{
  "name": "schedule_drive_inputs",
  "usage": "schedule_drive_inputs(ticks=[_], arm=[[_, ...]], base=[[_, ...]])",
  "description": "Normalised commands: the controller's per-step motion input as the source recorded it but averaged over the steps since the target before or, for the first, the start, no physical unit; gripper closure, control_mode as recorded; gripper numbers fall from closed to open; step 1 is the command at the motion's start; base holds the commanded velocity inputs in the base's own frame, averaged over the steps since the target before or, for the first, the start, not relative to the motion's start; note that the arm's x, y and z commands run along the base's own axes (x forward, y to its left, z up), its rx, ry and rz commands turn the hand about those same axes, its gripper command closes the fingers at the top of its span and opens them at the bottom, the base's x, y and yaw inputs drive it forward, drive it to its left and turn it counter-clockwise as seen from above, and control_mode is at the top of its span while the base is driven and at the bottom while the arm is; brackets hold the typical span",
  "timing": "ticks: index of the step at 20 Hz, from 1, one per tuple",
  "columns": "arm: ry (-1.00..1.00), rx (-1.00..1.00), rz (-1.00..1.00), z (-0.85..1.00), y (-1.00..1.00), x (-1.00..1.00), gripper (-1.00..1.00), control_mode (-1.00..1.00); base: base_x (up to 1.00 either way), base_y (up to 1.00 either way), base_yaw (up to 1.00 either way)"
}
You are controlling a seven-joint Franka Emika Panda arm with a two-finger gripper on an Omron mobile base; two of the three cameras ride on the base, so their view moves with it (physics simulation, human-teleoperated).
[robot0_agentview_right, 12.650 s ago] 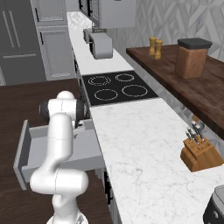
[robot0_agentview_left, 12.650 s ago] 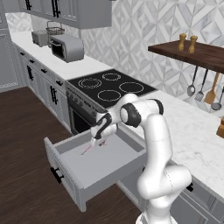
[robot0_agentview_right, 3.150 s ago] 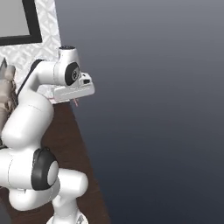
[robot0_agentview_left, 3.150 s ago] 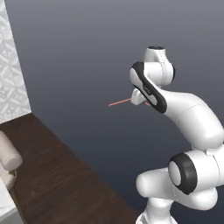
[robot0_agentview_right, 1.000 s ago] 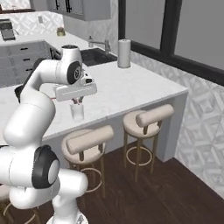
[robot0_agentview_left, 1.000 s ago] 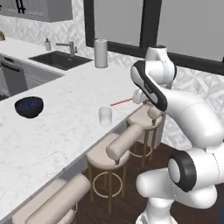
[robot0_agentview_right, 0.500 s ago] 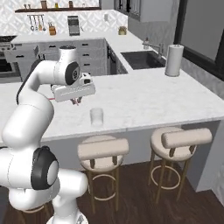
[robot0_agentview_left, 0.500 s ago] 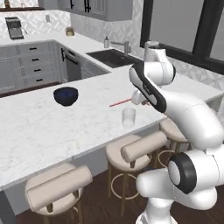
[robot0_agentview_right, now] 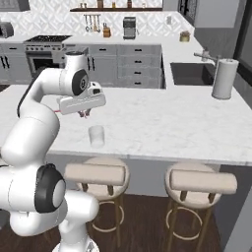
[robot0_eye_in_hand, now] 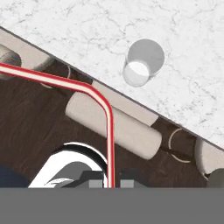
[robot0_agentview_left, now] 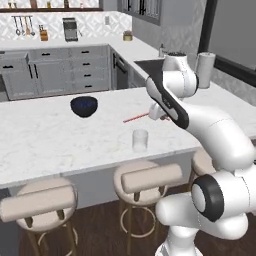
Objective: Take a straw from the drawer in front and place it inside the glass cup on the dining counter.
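Claw (robot0_eye_in_hand: 109, 183) pinched tight on the straw (robot0_agentview_left: 136, 118), carried level over the stools beside the dining counter (robot0_agentview_left: 45, 140). The glass cup (robot0_agentview_left: 140, 140) stands below, near the counter edge over the stools (robot0_agentview_left: 150, 177). Risk: the straw's bent, long end may clip the rim and tip the cup, or miss and drop.

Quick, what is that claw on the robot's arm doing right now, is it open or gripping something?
Gripper: shut on the straw, held just outside the edge of the dining counter, near the glass cup.
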Motion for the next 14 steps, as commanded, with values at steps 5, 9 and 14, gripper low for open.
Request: schedule_drive_inputs(ticks=[5, 9, 14], arm=[[0.0, 0.0, 0.0, 0.0, 0.0, 0.0, 1.0, 1.0], [0.0, 0.0, 0.0, 0.0, 0.0, 0.0, 1.0, 1.0], [0.0, 0.0, 0.0, 0.0, 0.0, 0.0, 1.0, 1.0]], base=[[0.62, -0.46, 0.31], [1.0, 0.0, 0.02], [0.89, 0.0, 0.0]])
